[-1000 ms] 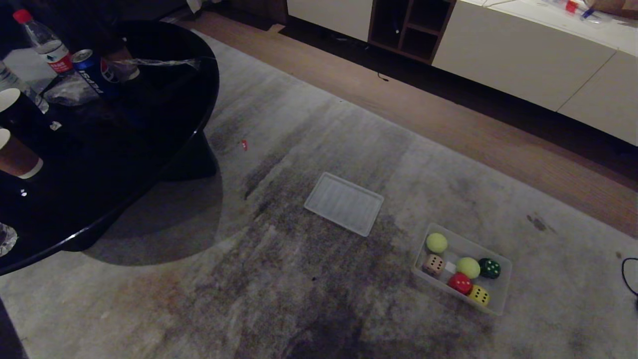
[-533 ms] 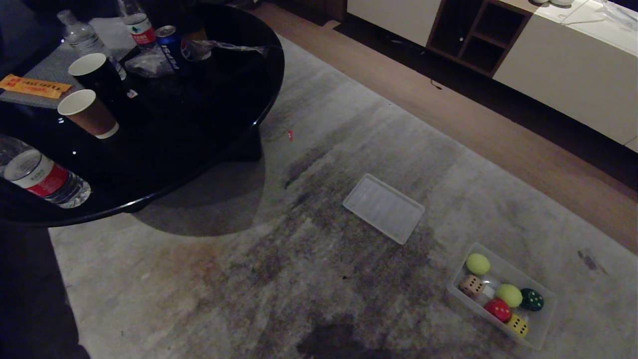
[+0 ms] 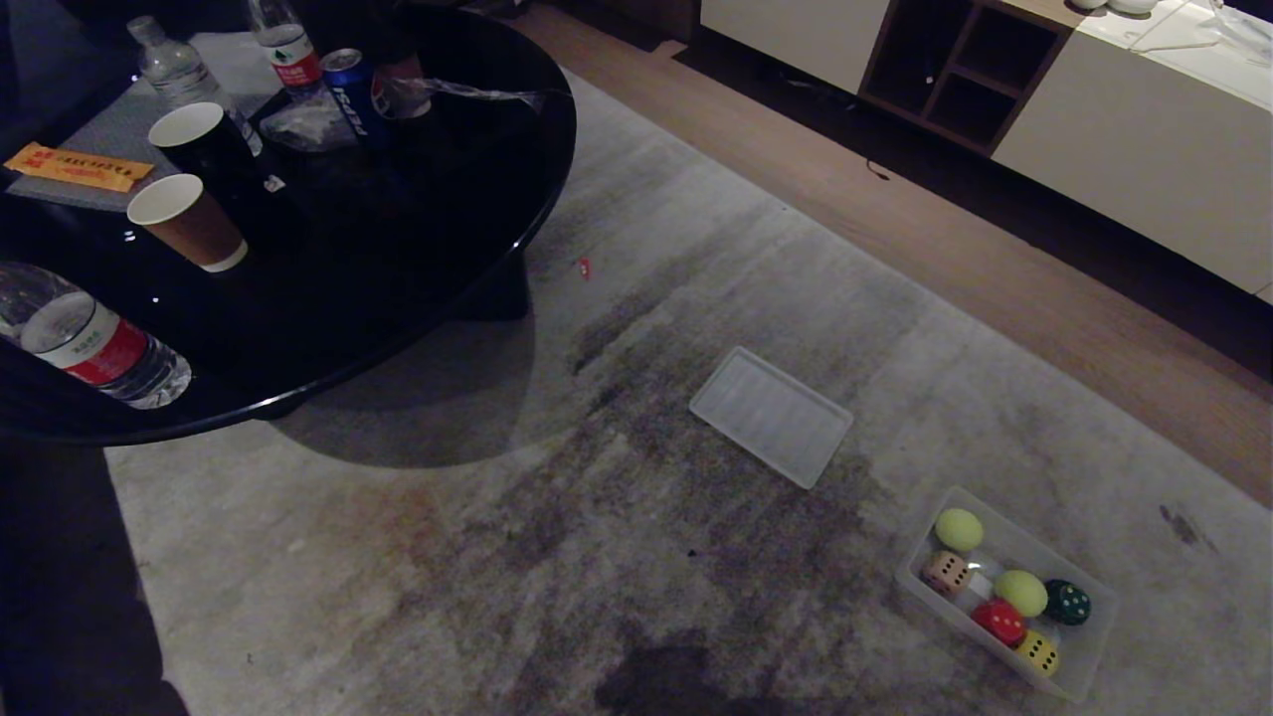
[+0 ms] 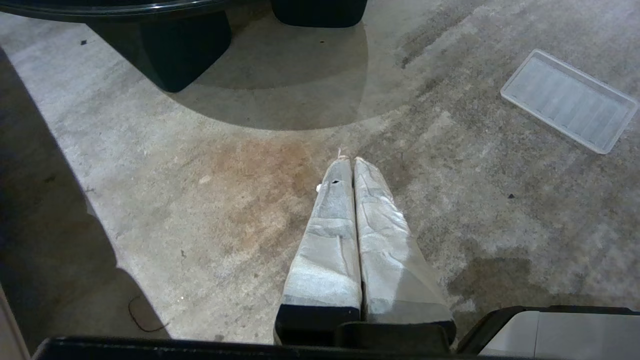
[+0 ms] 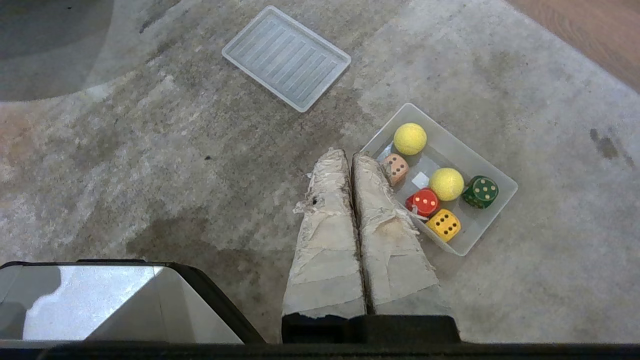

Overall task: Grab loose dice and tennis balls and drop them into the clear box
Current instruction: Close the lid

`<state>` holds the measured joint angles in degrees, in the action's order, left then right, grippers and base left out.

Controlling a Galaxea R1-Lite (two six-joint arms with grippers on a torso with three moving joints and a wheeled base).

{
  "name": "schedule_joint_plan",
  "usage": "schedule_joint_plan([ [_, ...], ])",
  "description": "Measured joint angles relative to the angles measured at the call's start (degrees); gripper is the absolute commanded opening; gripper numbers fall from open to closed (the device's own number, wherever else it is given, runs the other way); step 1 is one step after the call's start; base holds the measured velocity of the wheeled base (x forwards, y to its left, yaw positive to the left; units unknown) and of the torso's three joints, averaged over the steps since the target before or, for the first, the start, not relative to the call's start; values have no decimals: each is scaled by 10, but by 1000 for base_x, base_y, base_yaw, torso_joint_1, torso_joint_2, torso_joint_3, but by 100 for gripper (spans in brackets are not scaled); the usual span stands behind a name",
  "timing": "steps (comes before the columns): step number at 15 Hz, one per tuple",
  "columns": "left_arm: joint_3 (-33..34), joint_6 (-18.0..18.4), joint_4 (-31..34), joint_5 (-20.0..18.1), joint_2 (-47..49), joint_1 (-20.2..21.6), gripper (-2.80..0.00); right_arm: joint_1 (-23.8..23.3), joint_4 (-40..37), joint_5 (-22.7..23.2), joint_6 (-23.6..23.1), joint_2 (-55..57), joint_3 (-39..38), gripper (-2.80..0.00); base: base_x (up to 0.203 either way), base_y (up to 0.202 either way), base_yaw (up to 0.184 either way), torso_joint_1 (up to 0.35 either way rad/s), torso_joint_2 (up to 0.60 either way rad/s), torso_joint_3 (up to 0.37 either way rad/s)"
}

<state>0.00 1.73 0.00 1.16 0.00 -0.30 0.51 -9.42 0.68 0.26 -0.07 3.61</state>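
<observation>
The clear box [image 3: 1078, 668] sits on the grey rug [image 3: 636, 557] at the lower right of the head view, holding all six pieces: two tennis balls [image 3: 959, 529] [image 3: 1020, 593], a beige-pink die [image 3: 945, 572], a red die [image 3: 1000, 621], a yellow die [image 3: 1037, 652] and a dark green die [image 3: 1067, 602]. One ball lies at the far end of the box; the second lies between the red die and the green die, with the yellow die at the near end. The ribbed lid [image 3: 771, 416] lies flat on the rug, apart from the box, toward the black round table [image 3: 418, 229]. The table carries two paper cups [image 3: 187, 221], water bottles [image 3: 94, 348] and a blue can [image 3: 350, 91]. A white cabinet [image 3: 1134, 149] stands beyond the wooden floor [image 3: 945, 249]. Neither arm shows in the head view. In the right wrist view the right gripper [image 5: 348, 156] hangs above the rug just beside the box, its taped fingers [image 5: 325, 240] pressed together and holding nothing. In the left wrist view the left gripper [image 4: 350, 160] hangs over bare rug, its fingers [image 4: 330, 240] likewise closed and empty.
</observation>
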Motion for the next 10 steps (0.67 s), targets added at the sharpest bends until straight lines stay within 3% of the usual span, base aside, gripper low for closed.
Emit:
schedule_joint_plan([
  [5, 0, -1, 0, 1, 0, 0, -280, 0, 1, -1, -1, 0, 0, -280, 0, 0, 0, 0, 0, 0],
  [10, 0, -2, 0, 0, 0, 0, -280, 0, 1, 0, -1, 0, 0, -280, 0, 0, 0, 21, -169, -144],
])
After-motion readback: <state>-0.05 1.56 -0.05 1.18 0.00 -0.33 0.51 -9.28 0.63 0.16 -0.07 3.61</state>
